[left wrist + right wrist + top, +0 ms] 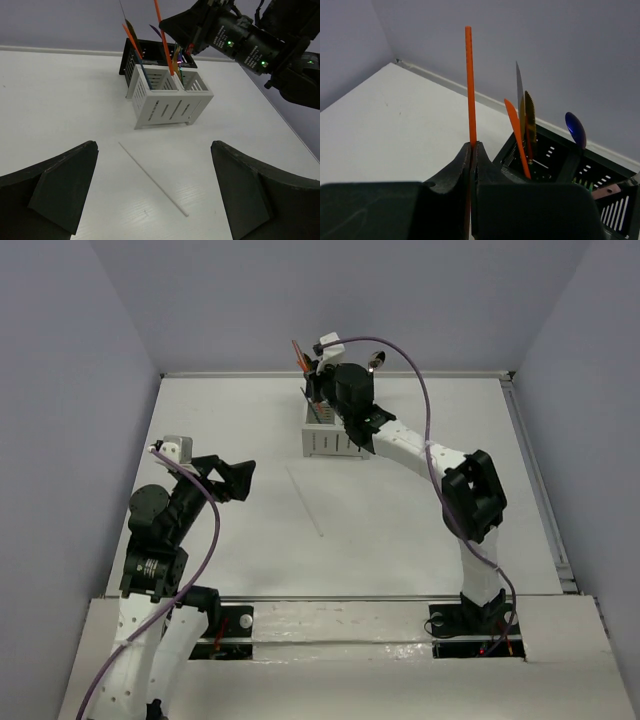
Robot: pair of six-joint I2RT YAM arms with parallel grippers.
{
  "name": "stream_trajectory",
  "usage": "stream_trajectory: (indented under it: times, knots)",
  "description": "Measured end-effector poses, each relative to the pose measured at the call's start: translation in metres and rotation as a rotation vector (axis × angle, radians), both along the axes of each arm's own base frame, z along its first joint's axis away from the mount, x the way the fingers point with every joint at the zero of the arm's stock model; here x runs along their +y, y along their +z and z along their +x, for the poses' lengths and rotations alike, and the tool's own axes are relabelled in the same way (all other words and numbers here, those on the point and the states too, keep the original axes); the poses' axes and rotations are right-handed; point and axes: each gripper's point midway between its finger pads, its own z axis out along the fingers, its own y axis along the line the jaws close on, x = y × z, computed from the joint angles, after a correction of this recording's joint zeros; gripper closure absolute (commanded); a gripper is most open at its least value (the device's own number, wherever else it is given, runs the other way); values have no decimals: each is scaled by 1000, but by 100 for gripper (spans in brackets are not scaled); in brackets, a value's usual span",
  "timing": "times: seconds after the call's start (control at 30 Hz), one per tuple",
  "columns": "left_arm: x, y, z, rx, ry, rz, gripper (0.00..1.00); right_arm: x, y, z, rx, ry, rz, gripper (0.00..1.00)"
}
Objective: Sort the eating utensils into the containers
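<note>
My right gripper (320,382) is shut on an orange-red chopstick (469,85) and holds it upright over the white slatted caddy (330,437). In the left wrist view the chopstick (165,45) has its lower end inside a caddy compartment (170,105). Other utensils stand in the caddies: an orange one (516,130), a gold serrated knife (529,117) and a purple-blue spoon (575,129). A pale chopstick (304,500) lies flat on the table, also in the left wrist view (152,179). My left gripper (155,195) is open and empty to the left of it.
A black caddy (150,52) stands right behind the white one. The table ends at grey walls at the back and sides, with a rail (535,480) along the right edge. My right arm (440,465) stretches across the table's right half.
</note>
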Motion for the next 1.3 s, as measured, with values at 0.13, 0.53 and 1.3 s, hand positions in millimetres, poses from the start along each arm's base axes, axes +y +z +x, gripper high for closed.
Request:
stream_trajectory:
  times: [0.13, 0.53, 1.3]
  knots:
    - [-2, 0, -1, 0, -6, 0, 1, 12, -14, 16, -13, 23, -16, 100]
    - [-4, 0, -1, 1, -15, 0, 1, 13, -57, 31, -3, 51, -47, 97]
    - [-2, 0, -1, -2, -2, 0, 1, 0, 3, -40, 33, 138, -47, 55]
